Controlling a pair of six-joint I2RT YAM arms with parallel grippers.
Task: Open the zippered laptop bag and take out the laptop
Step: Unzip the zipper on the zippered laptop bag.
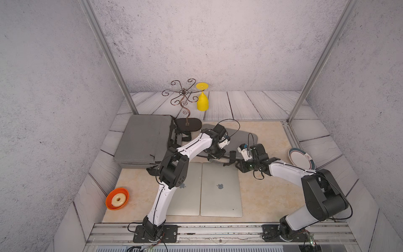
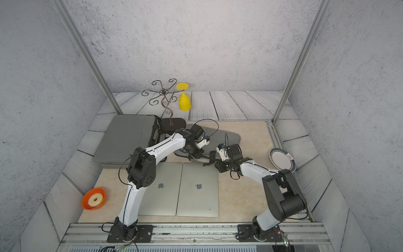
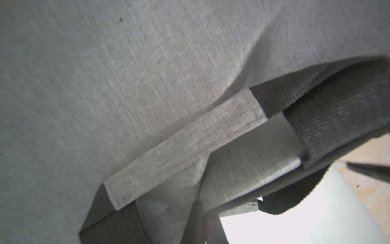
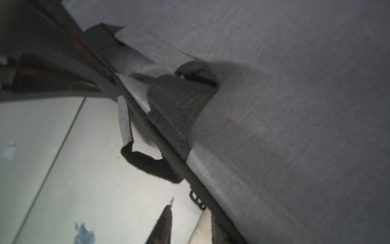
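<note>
Left hand [image 1: 216, 155]: mine, closed tight, seemingly pinching the front hem of the laptop bag [image 1: 237, 136].
Right hand [image 1: 233, 162]: mine, fingers parted, empty, just beside the bag's black handle strap [image 4: 179, 109].
Bag: flat, grey, on the tabletop [image 1: 268, 185] behind two silver laptops [image 1: 220, 189]; contents unseen.
Hazards, as I judge: thin fabric slipping from my pinch; right hand snagging the strap instead of the zipper.
</note>
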